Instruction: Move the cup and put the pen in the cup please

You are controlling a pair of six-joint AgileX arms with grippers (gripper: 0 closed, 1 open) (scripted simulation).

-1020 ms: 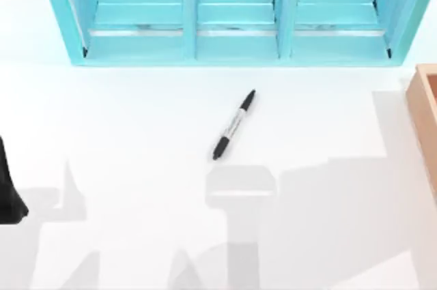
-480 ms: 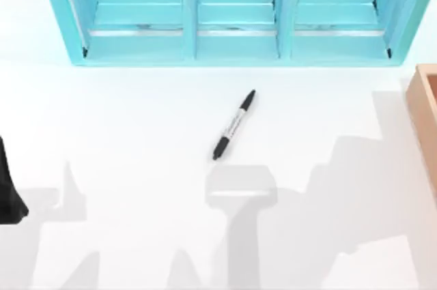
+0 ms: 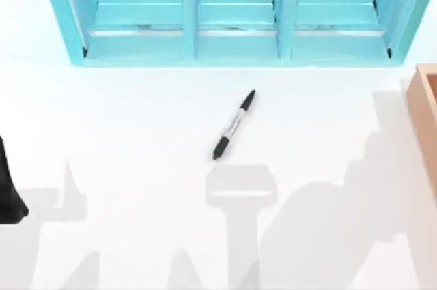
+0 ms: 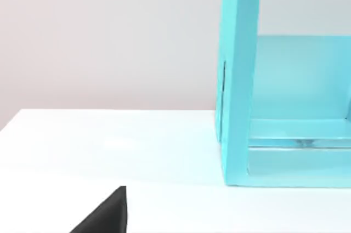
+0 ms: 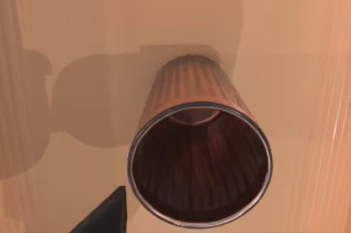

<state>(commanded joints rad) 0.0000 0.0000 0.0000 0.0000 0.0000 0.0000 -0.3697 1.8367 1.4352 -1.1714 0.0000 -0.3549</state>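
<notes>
The cup [image 5: 200,156] stands upright on a tan wooden surface [image 5: 285,35] right below the right pincer, whose opening I cannot tell, so reaching for the cup looks in hand; next, close squarely around its wall, while the pen [image 3: 234,125] lies mid-desk.

The small print on the pen [image 3: 233,125] is too fine for you to read. At the table's right edge the wooden box [image 3: 425,119] is cut off by the frame, so you see just one corner. The blue shelf [image 3: 232,13] loses its top beyond the far edge. You cannot judge either gripper's fingers: one dark tip [image 4: 104,215] shows at each wrist view's border.
</notes>
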